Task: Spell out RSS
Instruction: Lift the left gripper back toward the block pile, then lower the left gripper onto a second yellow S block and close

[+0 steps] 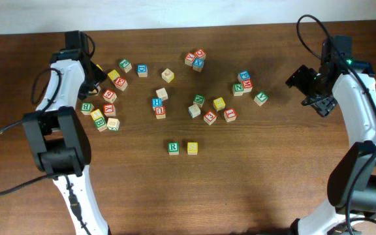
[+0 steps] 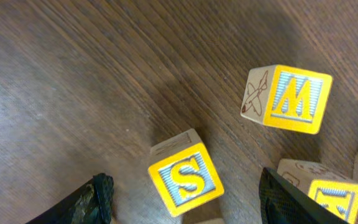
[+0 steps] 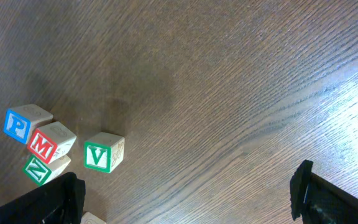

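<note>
The green R cube and a yellow cube sit side by side at the table's front middle. Its letter is too small to read. In the left wrist view a yellow S cube lies on the wood between my left gripper's open fingers, touching neither. In the overhead view my left gripper hangs over the left cluster of cubes, and that S cube is hidden under it. My right gripper is open and empty over bare wood at the right.
A yellow W cube and another yellow cube lie close by the S cube. A green V cube, blue P cube and red M cube lie left of the right gripper. Several more cubes are scattered across the middle.
</note>
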You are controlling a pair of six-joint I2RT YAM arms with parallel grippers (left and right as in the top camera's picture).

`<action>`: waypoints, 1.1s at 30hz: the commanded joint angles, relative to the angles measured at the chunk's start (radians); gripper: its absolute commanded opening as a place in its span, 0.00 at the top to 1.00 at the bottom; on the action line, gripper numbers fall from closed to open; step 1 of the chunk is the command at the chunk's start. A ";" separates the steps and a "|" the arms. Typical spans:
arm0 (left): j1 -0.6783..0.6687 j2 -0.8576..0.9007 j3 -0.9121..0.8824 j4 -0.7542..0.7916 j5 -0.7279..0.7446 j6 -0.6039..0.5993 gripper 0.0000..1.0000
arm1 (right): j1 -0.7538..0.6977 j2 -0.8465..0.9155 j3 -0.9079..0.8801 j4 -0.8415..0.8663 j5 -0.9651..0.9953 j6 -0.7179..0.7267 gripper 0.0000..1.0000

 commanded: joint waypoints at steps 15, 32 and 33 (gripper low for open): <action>0.003 0.043 0.000 0.025 -0.002 -0.027 0.51 | -0.003 0.000 -0.002 0.000 0.010 0.006 0.02; 0.004 0.043 0.000 0.016 -0.031 -0.027 0.44 | -0.003 0.000 -0.002 0.000 0.010 0.006 0.02; 0.006 0.043 0.000 0.024 -0.030 -0.027 0.32 | -0.003 0.000 -0.002 0.000 0.010 0.006 0.02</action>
